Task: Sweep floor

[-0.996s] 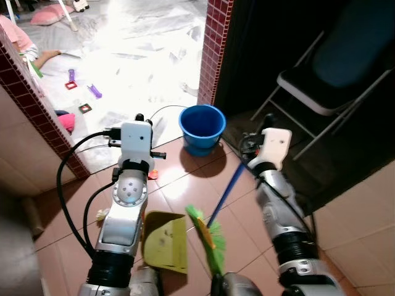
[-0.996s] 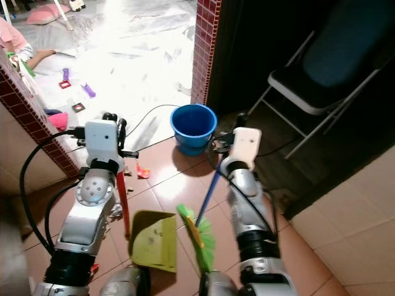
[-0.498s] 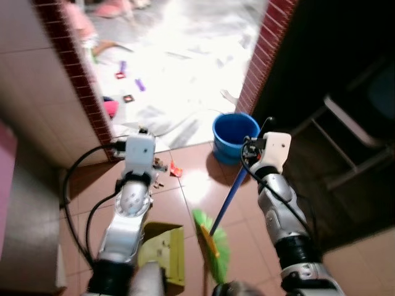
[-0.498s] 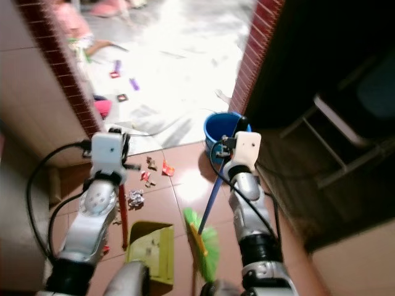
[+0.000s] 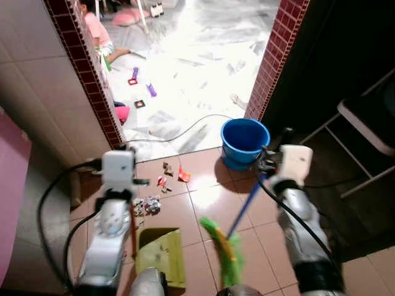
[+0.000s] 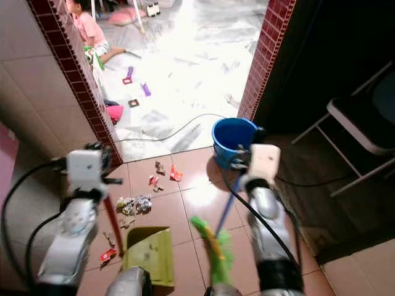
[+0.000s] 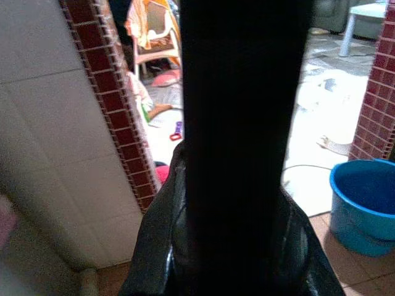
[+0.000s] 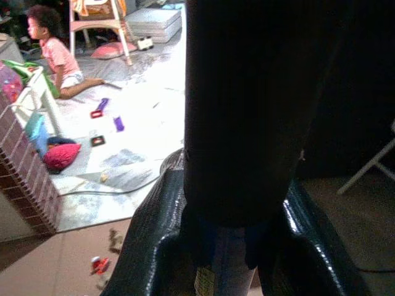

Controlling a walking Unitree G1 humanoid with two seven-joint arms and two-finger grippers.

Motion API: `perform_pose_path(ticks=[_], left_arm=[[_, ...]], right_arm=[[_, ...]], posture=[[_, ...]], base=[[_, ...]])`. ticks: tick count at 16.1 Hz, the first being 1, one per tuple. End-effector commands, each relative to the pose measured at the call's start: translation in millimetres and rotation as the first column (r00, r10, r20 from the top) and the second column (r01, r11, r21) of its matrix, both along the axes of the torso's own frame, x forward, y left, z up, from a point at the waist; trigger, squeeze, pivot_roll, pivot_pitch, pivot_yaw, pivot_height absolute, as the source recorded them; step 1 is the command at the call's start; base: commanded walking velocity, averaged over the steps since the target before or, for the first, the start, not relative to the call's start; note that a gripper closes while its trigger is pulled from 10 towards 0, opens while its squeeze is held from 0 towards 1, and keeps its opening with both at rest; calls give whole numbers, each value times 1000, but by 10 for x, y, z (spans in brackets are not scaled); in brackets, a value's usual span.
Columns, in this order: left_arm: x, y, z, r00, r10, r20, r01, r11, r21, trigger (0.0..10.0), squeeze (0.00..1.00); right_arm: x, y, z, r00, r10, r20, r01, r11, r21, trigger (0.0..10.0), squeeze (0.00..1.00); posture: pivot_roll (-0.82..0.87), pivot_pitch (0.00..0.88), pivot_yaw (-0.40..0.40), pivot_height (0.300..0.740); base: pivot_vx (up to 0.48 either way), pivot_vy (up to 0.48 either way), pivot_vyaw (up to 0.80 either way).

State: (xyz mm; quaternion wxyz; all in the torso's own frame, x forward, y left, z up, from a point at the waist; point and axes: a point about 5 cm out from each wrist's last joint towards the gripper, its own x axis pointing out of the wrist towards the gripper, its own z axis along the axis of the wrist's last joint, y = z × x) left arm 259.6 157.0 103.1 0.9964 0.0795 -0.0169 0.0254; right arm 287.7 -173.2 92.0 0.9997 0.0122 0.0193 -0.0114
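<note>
Your right gripper [image 5: 266, 168] clamped the broom [image 5: 229, 246], left gripper [image 6: 102, 198] clamped the dustpan [image 6: 147, 254], litter [image 6: 136, 203] beside it.

No readable text, labels or numbers.

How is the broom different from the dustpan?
The broom has a thin blue handle and bright green bristles; the dustpan is a dull yellow-green scoop on a red handle. The broom leans from the right gripper down to the floor, while the dustpan lies flat under the left arm. The dustpan sits nearer the wrappers; the broom is nearer the bucket. Both rest on the brown tiles.
</note>
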Motion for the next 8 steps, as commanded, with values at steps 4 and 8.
perform_pose_path(ticks=[4, 8], left_arm=[[-117, 120, -88, 1000, 9, -13, -8, 997, 72, 10000, 0], [-105, 32, -165, 999, -35, -15, 36, 997, 68, 10000, 0]], right_arm=[[-219, -148, -99, 997, -54, -47, 52, 998, -32, 10000, 0], [-291, -129, -187, 995, -71, -74, 70, 997, -19, 10000, 0]], posture=[[-39, 0, 8, 740], [-44, 0, 12, 740]], base=[[0, 0, 0], [0, 0, 0]])
